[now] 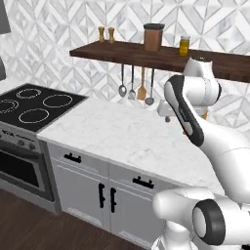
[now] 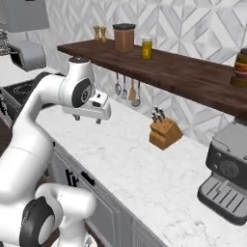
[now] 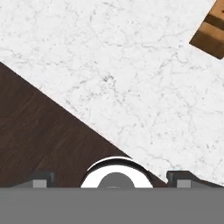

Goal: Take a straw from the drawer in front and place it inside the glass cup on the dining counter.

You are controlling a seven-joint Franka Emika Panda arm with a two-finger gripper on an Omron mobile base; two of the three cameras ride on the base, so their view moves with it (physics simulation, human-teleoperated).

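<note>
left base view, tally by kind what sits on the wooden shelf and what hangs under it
small shakers: 2
brown canister: 1
yellow jar: 1
hanging utensils: 4
total: 8

A white robot arm with dark joints rises from its base, bends at a raised elbow and reaches forward over the tabletop. Its wrist is level, with the gripper (image 2: 88,119) pointing straight down — held well above the surface, touching nothing. In the hand view the two small dark fingertips (image 3: 40,178) sit far apart — the jaws are spread wide with nothing between them.
</note>
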